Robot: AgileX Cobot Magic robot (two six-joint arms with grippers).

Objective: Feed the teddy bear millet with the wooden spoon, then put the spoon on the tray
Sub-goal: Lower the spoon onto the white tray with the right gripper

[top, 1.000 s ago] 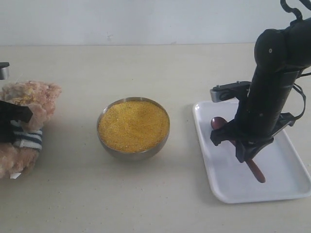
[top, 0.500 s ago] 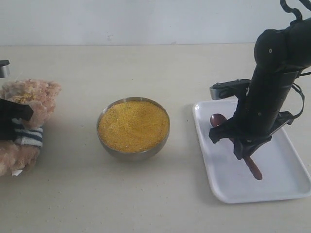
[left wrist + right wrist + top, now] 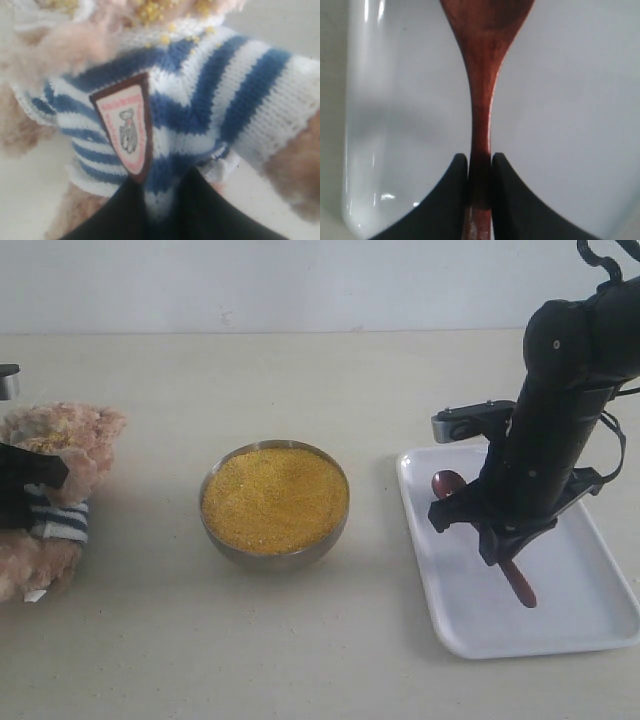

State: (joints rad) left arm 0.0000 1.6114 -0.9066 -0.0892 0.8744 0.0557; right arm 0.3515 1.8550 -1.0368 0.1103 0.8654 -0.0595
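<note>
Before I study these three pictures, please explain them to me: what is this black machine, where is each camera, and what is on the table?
The black machine is a robot with two arms; each ends in a pincer with two fingers. The wide picture is from a camera off the arms. On the table it shows a teddy bear, a metal bowl of yellow millet and a white tray. The other two are from cameras on the wrists. One shows the left pincer closed on the bear's striped shirt. The other shows the right pincer closed on the handle of a wooden spoon, over the tray.
</note>
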